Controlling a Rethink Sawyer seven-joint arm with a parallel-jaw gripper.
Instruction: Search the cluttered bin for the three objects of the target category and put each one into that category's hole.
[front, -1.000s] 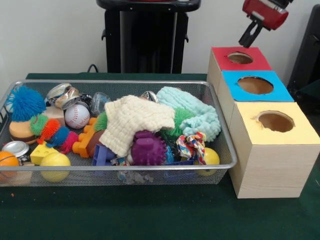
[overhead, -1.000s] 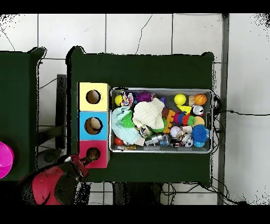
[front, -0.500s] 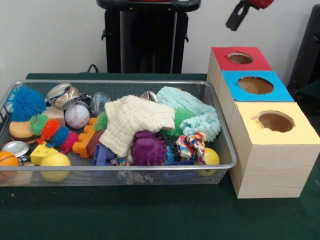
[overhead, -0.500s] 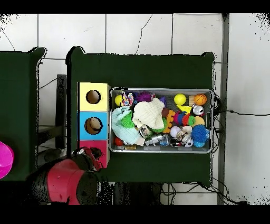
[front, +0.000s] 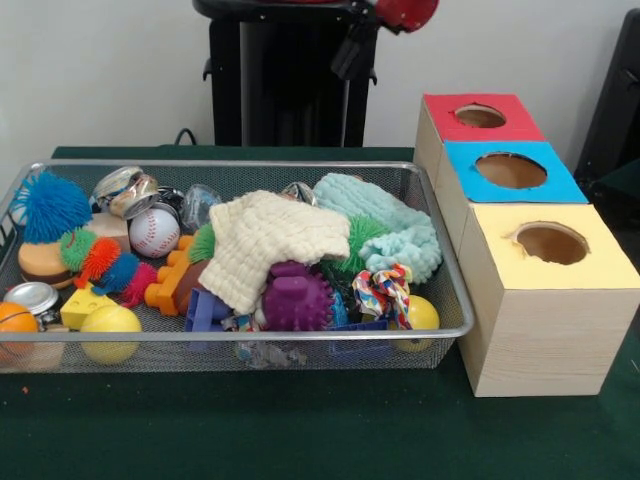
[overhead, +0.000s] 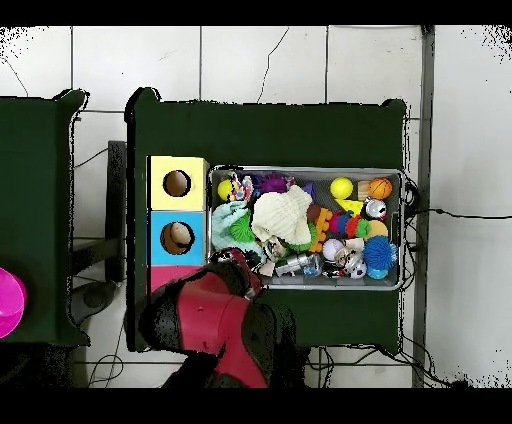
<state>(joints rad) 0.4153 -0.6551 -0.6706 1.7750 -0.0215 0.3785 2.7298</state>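
Observation:
The silver wire-mesh bin (front: 250, 335) sits on the green table, full of mixed toys; it also shows in the overhead view (overhead: 300, 168). On top lie a cream knitted cloth (front: 272, 240), a mint cloth (front: 385, 225), a purple spiky ball (front: 297, 297), a baseball (front: 153, 232) and crushed cans (front: 125, 188). To its right stand a red box (front: 480, 118), a blue box (front: 512, 172) and a yellow box (front: 552, 245), each with a round hole. My gripper (front: 353, 58) hangs high above the bin's far edge, holding nothing I can see. In the overhead view the gripper (overhead: 240, 262) is over the bin's corner next to the boxes.
The bin also holds a yellow ball (front: 110, 333), an orange ball (front: 15, 325), a blue fuzzy ball (front: 50, 205), a rope toy (front: 385, 292) and a cheese wedge (front: 85, 305). The black pedestal (front: 290, 80) stands behind. My red arm (overhead: 215, 320) covers the red box from above.
The arm has swung away from above the red box and now hangs over the bin's end next to the boxes. Nothing in the bin has moved.

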